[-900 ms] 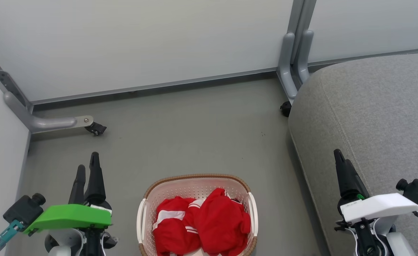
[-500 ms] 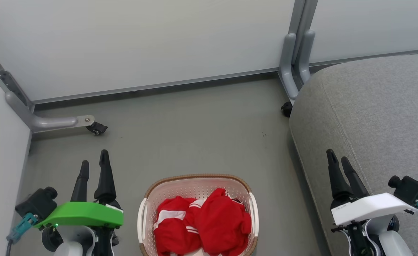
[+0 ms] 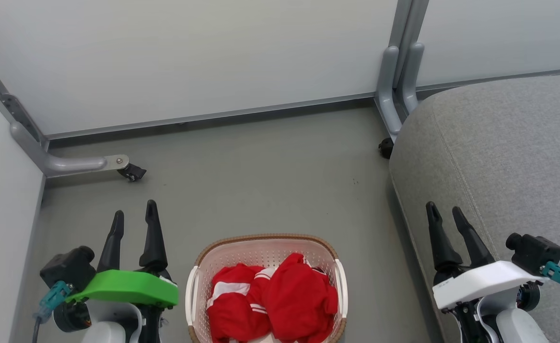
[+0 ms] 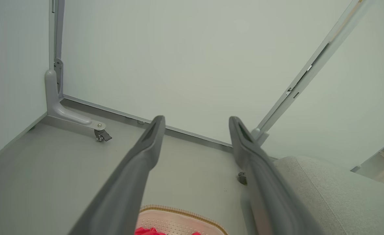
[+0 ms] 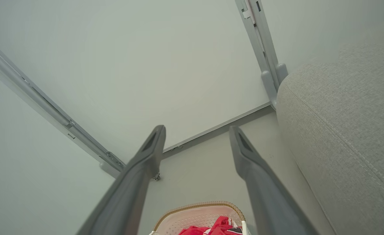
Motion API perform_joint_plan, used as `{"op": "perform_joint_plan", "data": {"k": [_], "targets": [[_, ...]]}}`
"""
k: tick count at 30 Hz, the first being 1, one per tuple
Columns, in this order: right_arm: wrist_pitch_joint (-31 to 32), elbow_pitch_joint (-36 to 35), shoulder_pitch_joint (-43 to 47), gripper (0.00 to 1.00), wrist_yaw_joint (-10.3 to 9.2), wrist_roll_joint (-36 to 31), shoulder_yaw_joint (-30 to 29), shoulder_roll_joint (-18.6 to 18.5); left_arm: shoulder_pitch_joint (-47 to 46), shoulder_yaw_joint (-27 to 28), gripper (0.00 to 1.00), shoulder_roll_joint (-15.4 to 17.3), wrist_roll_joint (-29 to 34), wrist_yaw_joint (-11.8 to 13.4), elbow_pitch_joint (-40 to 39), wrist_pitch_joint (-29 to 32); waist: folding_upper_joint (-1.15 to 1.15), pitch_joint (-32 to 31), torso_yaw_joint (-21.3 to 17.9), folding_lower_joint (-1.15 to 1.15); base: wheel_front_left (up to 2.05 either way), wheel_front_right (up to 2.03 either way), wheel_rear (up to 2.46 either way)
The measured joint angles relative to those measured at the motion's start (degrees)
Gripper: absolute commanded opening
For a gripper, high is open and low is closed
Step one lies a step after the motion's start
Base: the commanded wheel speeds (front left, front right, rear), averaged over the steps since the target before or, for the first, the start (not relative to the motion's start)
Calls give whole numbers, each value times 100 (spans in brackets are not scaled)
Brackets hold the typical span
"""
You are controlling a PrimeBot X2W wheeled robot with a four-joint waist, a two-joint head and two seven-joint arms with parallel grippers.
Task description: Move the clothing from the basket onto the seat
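**While the clothing point(image 3: 270, 302) is sitting in the basket point(image 3: 261, 238), nothing's getting grabbed yet**

Since the two red pieces are lying bunched together down in the basket, the left gripper point(image 3: 135, 208) and right gripper point(image 3: 444, 207) are flanking the basket, fingers spread wide and holding nothing. The seat point(image 3: 499, 157) is sitting just to the right, so I'm guessing the right gripper is getting the short carry.
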Motion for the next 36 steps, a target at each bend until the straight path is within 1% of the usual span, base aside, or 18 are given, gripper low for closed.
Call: {"op": "perform_joint_plan", "data": {"k": [13, 24, 36], "targets": [[-182, 57, 1, 100, 0, -886, 97, -11, -24, -146, 100, 4, 725, 109, 55, -185, 0, -18, 35, 0, 0, 0, 0], [-314, 108, -17, 100, 0, -1443, 137, -18, -64, -250, 100, 11, 1240, 198, 75, -319, 0, -2, 69, 0, 0, 0, 0], [-453, 144, -69, 100, 1, -1950, 205, -22, -108, -339, 100, 16, 1774, 218, 108, -452, 0, 14, 107, 0, 0, 0, 0]]}}
